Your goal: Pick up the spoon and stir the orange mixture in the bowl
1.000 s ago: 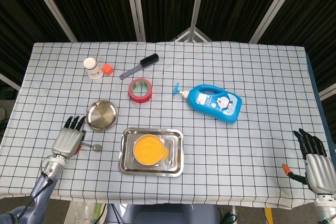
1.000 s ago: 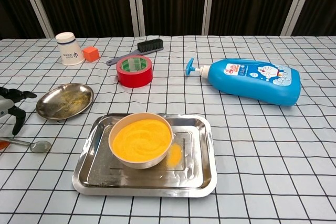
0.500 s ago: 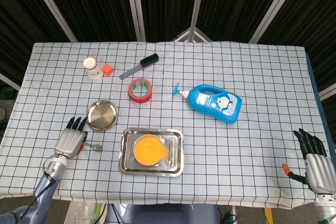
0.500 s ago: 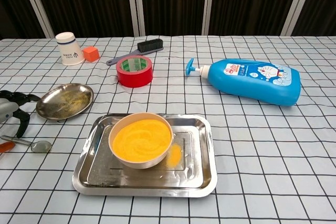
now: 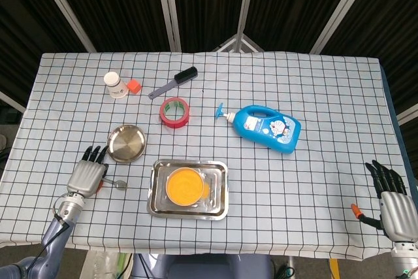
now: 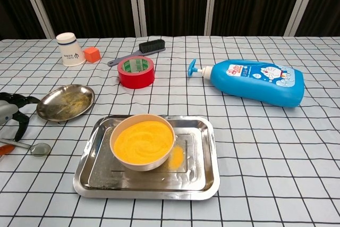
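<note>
Plainly, the small metal spoon with a plain grey handle (image 6: 29,146) lies flat on the checked tablecloth (image 5: 313,96), at about nine o'clock from the shallow steel tray (image 5: 219,191), and apart from it. Its round bowl end points toward the tray; the handle runs off under the robot's left hand (image 5: 85,174). That hand sits directly over the handle with its dark fingers (image 5: 96,154) stretched toward twelve o'clock. In the chest view the fingers arch down beside the handle, but whether they have closed on it I cannot tell (the palm hides the contact in the head view).

The spoon looks light, stiff and slick, and it lies very low against the cloth, so it will likely be awkward to pinch. The handle is probably the best place to take hold, near its far end, leaving the bowl end free to dip. A loose pinch could let it swivel or slide.

Inside the tray stands the cream round bowl of orange mixture (image 6: 142,141), with a little orange spilled on the tray floor at about three o'clock from it.

The right hand (image 5: 394,202) hangs off the table's near right corner, well away, fingers extended and holding nothing.
</note>
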Controlling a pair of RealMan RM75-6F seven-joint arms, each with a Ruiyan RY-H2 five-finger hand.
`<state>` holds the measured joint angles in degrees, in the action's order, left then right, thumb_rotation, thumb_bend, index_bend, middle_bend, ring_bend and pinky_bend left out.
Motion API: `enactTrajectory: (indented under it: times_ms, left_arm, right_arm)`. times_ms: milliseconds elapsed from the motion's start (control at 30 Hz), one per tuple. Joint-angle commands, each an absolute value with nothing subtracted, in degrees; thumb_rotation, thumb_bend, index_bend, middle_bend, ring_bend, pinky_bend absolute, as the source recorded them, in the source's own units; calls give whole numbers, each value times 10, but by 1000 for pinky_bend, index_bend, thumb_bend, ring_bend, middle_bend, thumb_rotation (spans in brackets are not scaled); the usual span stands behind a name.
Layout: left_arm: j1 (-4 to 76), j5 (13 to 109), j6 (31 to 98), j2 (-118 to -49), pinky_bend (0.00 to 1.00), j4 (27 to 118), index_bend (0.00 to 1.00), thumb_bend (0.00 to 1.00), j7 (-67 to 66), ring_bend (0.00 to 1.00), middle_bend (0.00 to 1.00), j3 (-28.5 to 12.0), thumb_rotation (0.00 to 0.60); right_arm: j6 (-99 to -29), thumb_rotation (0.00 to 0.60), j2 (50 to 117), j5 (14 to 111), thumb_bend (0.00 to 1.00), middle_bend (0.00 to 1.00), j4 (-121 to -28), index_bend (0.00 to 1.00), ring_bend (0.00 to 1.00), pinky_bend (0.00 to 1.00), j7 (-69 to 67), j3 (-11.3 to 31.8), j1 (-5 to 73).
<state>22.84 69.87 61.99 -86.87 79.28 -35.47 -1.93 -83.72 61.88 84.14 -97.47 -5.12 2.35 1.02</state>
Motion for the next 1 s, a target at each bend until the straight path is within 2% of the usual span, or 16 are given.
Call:
enactTrajectory:
  times_ms: [33,233,500,667,833,1000]
  left_arm:
    - [229,699,622,-868,28,794,545,517,-354,0,0,-18,600]
    - [231,710,634,-856,28,818,547,518,-349,0,0,-19,600]
    - [245,719,651,-808,28,929,557,518,-362,0,4,-37,600]
    - [272,690,647,-793,28,1008,556,518,-422,0,7,-61,600]
    - [314,619,645,-812,28,1062,546,518,-522,0,7,-87,600]
    - [363,549,657,-864,28,1077,542,518,-612,0,8,-105,600]
  right_arm:
    - [-837,600,619,841,311,0,-975,0,0,0,-52,23,10]
    - [-838,600,618,842,311,0,-975,0,0,0,-52,23,10]
    - [-839,600,618,844,311,0,-976,0,0,0,-52,23,9]
    - [-839,600,618,844,311,0,-976,0,0,0,-53,23,10]
    - [-839,600,618,846,311,0,-977,0,0,0,-54,22,9]
    - [-839,600,617,845,311,0,-976,0,0,0,-58,23,10]
